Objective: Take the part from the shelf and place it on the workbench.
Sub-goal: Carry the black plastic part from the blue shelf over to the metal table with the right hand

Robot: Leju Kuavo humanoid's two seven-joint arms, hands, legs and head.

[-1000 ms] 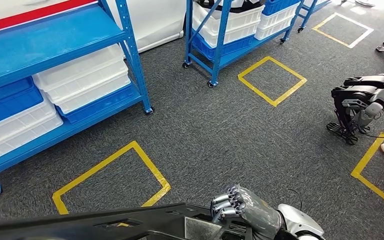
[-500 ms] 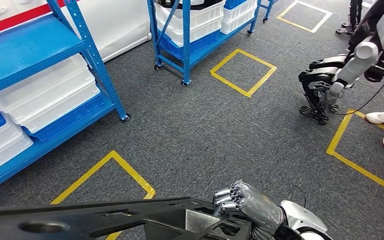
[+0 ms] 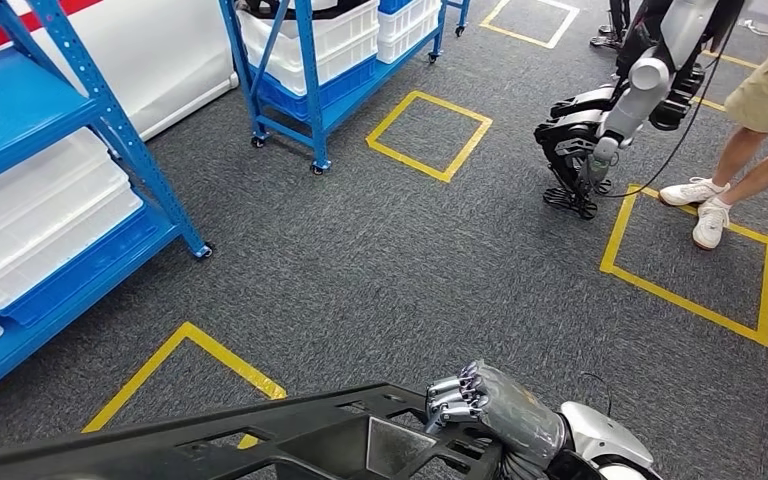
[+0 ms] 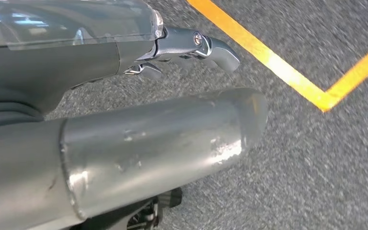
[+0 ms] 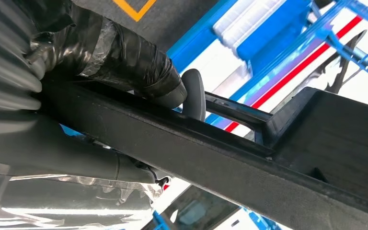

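Observation:
A long black part with cut-outs lies across the bottom of the head view. My right hand grips its right end, fingers curled over the top edge. In the right wrist view the dark fingers wrap over the part's black bar, with blue shelving behind. The blue shelf with white and blue bins stands at the left. My left hand hangs above grey carpet, its thick thumb and a finger apart, with nothing between them.
A second blue wheeled shelf with bins stands at the back. Another robot crouches at the right, and a person's legs are beside it. Yellow tape squares mark the grey carpet.
The camera has turned right: shelves and floor squares slid left, and the other robot and a person's legs came further into view. My right hand keeps its hold on the part.

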